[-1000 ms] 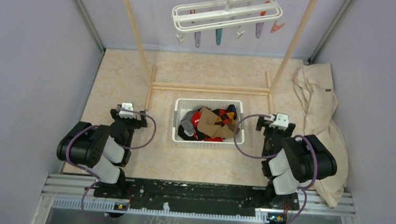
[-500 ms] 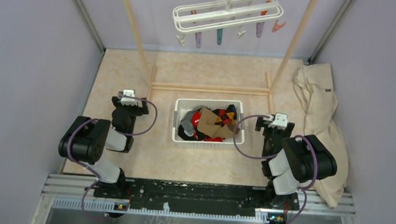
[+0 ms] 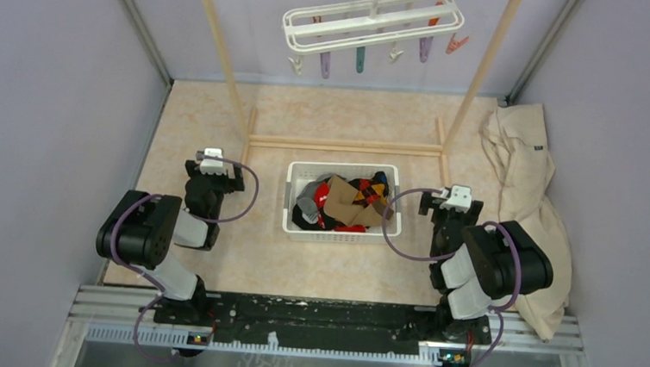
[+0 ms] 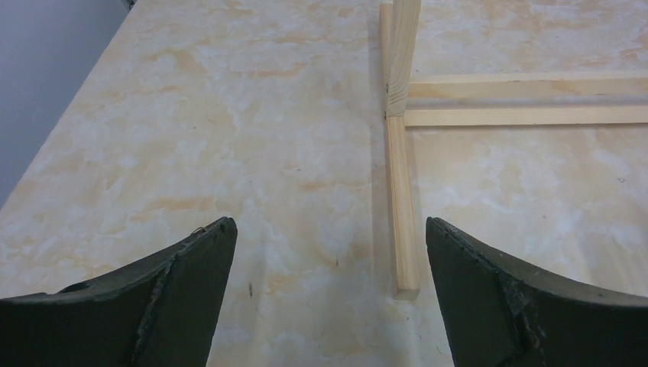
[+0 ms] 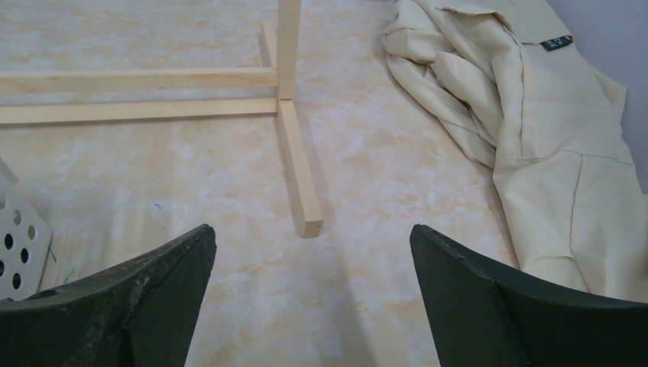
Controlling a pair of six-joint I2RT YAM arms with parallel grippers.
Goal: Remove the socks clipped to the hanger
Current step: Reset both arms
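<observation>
Top view, hanger: the white hanger hangs from the wooden rack at the far end of the table. Its pastel clips dangle bare, and I see no sock on any of them.
Top view, socks: the socks lie heaped in the white basket, which sits between the two arms, just this side of the rack's crossbar.
Top view, what changed: over the last second the left gripper has slid a little farther from its base, then settled. The right gripper has not stirred. The hanger has rocked very slightly.
Top view, meaning: to my eye the unclipping is done. Both arms sit folded low, well apart from the hanger, and the left arm's small shift looks like settling, not a fresh reach.
Left wrist view, claw: the left gripper stands spread wide with nothing between its fingers, only bare table and the wooden rack's foot ahead.
Right wrist view, claw: the right gripper is likewise spread wide and carries nothing.
Right wrist view, surroundings: the rack's other foot lies ahead, the beige cloth is crumpled to the right, and a corner of the white basket shows at the left edge. Neither hanger nor socks show in either wrist view.
</observation>
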